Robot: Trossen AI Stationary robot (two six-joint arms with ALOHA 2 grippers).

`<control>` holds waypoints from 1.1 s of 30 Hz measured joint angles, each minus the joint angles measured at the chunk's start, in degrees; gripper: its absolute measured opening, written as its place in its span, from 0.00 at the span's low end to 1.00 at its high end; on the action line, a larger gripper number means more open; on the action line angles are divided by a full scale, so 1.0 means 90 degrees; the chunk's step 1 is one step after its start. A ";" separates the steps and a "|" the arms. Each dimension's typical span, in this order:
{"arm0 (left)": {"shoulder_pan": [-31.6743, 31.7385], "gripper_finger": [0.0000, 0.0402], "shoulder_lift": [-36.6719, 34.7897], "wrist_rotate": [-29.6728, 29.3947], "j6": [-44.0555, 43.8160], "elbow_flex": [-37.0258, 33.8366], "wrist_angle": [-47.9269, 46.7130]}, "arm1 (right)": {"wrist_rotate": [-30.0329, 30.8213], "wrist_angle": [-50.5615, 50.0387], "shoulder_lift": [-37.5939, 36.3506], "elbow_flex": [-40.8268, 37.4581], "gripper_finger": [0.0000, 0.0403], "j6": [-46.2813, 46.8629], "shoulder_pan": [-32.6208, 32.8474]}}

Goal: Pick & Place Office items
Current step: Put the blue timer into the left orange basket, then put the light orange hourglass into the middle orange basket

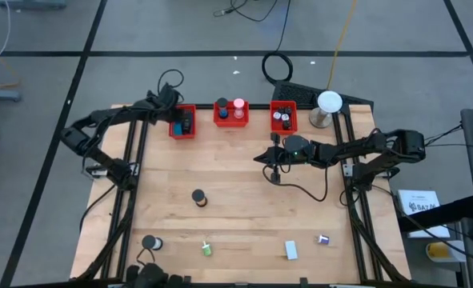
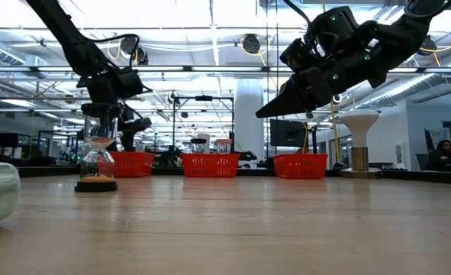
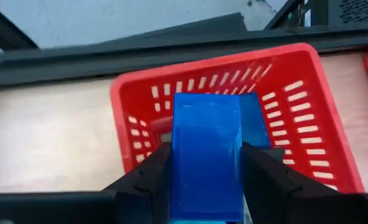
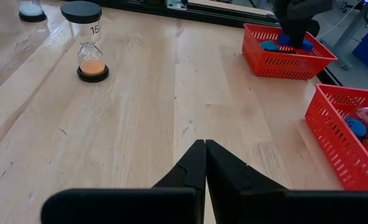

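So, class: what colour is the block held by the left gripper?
Blue. The block, clamped in the left gripper over a red bin, shows best in the left wrist view.

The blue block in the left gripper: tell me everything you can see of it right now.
The blue block is a flat rectangular piece, glossy and slightly translucent, plastic by its look. The left gripper holds it by its two long sides, one dark finger on each. It hangs above the leftmost red bin at the table's far edge, not yet released. More blue shows directly behind it; whether that is part of the block or another item already in the bin cannot be told.
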 joint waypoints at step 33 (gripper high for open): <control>-0.2438 0.12 -0.2120 -0.0388 0.1170 -0.1028 0.1571 | 0.0002 0.0467 0.0000 0.0002 0.01 -0.0132 0.0000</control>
